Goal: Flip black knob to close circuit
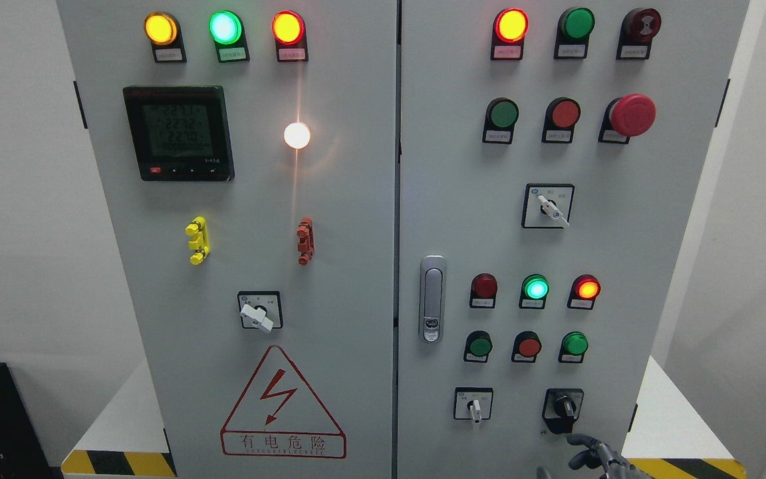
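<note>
The black knob (563,404) sits on a black square plate at the lower right of the grey electrical cabinet's right door (569,239). My right hand (592,456) rises from the bottom edge just below and right of the knob, its dark fingers (582,440) loosely curled and holding nothing, apart from the knob. Most of the hand is cut off by the frame. The left hand is out of view.
White selector switches (475,407), (551,208), (257,314) sit on both doors. A red mushroom stop button (632,114) sticks out at upper right. A door handle (431,298) sits near the middle seam. Lit lamps and a meter (178,132) fill the upper panels.
</note>
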{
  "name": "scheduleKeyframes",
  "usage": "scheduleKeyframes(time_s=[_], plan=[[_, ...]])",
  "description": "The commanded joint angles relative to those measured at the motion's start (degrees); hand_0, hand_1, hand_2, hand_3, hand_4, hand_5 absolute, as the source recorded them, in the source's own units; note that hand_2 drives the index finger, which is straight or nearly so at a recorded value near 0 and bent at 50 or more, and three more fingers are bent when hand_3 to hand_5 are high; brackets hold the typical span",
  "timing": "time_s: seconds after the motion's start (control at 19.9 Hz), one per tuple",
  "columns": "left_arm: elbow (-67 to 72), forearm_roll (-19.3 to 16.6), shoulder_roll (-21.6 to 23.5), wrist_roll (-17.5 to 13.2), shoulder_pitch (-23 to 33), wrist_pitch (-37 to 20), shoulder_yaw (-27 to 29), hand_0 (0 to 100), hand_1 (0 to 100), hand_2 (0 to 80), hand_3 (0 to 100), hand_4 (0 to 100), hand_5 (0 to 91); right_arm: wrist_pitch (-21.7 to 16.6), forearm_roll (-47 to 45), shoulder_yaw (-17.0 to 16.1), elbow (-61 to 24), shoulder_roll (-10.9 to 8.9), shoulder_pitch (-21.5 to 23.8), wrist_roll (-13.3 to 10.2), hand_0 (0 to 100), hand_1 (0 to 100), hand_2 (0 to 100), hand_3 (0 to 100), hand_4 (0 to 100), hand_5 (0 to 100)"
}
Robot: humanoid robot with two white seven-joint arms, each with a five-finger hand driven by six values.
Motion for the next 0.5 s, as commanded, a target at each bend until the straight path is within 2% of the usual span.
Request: scheduleKeyframes(time_s=[0.0, 0.25, 0.35, 0.45], plan=[[-1.67, 0.00, 0.00, -0.01, 1.23, 0.05, 0.00, 12, 56, 0.0, 0, 0, 0.0, -0.42, -18.02, 1.72, -6.69, -0.11, 4.26, 0.75, 0, 6, 18, 35, 34, 26], [-1.67, 0.00, 0.00, -0.01, 1.32, 0.05, 0.00, 12, 56, 0.0, 0, 0, 0.0, -5.69, -27.77, 1.72, -7.40, -0.20, 8.04, 1.01, 0, 5, 13, 29, 27, 19], [-1.67, 0.00, 0.00, -0.01, 1.32, 0.05, 0.00, 12, 56, 0.0, 0, 0, 0.0, -6.23, -30.94, 1.72, -8.19, -0.28, 9.36, 1.19, 0, 5, 12, 27, 24, 18], [-1.67, 0.00, 0.00, -0.01, 1.32, 0.05, 0.00, 12, 56, 0.0, 0, 0, 0.0, -6.23, -33.84, 1.72, -9.06, -0.29, 10.06, 3.11, 0, 4, 11, 25, 22, 16]])
